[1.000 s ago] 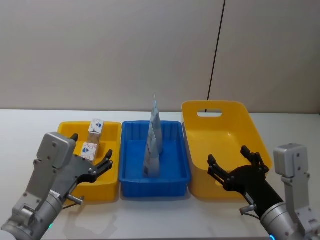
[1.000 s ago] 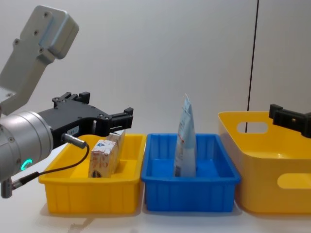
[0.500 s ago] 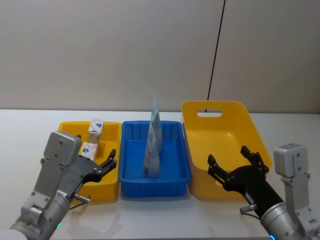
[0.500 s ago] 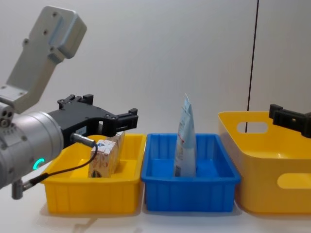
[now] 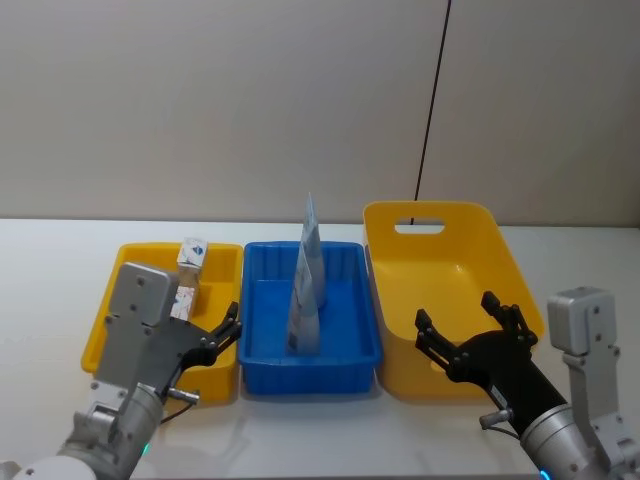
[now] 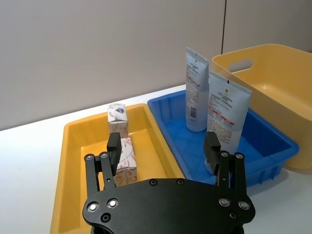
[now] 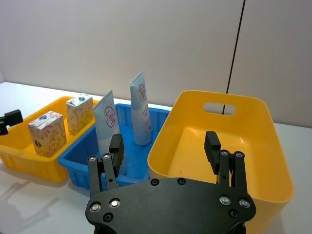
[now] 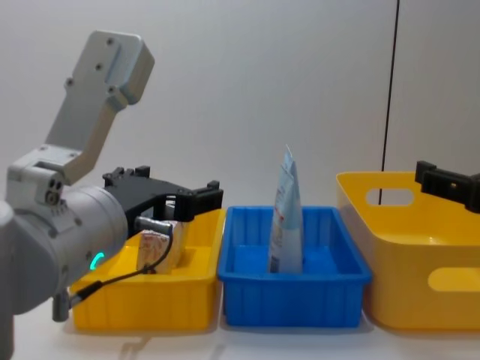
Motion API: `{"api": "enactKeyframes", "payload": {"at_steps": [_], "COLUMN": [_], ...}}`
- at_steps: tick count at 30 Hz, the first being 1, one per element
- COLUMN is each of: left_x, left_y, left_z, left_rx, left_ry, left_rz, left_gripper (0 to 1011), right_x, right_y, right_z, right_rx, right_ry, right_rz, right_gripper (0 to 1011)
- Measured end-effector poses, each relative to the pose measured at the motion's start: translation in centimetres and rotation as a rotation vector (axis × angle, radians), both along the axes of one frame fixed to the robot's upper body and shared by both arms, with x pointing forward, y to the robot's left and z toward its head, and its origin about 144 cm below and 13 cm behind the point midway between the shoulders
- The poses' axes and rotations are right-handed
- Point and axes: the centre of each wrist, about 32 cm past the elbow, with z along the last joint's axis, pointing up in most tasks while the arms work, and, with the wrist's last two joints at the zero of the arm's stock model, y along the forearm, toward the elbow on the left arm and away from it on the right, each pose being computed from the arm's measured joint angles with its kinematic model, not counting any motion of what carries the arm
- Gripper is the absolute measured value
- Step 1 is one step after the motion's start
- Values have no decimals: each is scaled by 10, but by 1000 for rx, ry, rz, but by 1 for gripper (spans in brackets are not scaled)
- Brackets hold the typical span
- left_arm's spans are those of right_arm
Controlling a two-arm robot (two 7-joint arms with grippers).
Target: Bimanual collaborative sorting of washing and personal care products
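Where three bins stand in a row on the white desk (image 5: 40, 250), the goods sit as follows:

Small yellow tray (image 5: 103, 318), robot's left end. Two cream cartons w/ red print, both upright, one behind the other: far carton (image 5: 192, 256), near carton (image 5: 180, 299). Close together; cannot tell if touching.

Blue tray (image 5: 310, 378), middle, set tight btwn the small yellow tray and the big yellow bin (image 5: 505, 258). Inside it a pale blue-white pouch (image 5: 303, 320) upright nr centre, w/ a white tube (image 5: 312, 240) upright just behind (left wrist view separates the pair well: pouch (image 6: 227, 111) nearer, tube (image 6: 196, 92) farther).

left gripper (image 5: 222, 330): hovers over front right corner of small yellow tray, nr the rim that meets the blue tray. Jaws spread wide, nothing btwn them. Chest view puts it above the tray at approx carton-top height, near carton partly hidden behind it.

right gripper (image 5: 453, 312): hangs over front part of big yellow bin, well apart from the pouch and tube. Jaws spread, nothing held. In chest view it comes in at the right edge, just above the bin's rim.

Bkgd: plain wall, thin black cable (image 5: 432, 110) running down it behind the bin
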Motion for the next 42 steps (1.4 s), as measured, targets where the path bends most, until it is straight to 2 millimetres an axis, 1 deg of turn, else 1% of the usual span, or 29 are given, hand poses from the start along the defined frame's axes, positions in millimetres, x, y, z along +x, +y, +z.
{"api": "enactKeyframes", "payload": {"at_steps": [7,17,30,42], "left_x": [4,12,25,31], "left_y": [-4,-4,-4,-2], "left_z": [-4,-8,-12,-17], "left_rx": [-17,-12,27,73], "left_ry": [24,56,105,143], "left_rz": [39,62,54,63], "left_gripper": [1001,1002,1001,1001], "right_x": [0,0,0,0], "right_y": [0,0,0,0], "right_z": [0,0,0,0], "right_rx": [0,0,0,0], "right_ry": [0,0,0,0], "right_rz": [0,0,0,0], "right_gripper": [1002,1002,1002,1002]}}
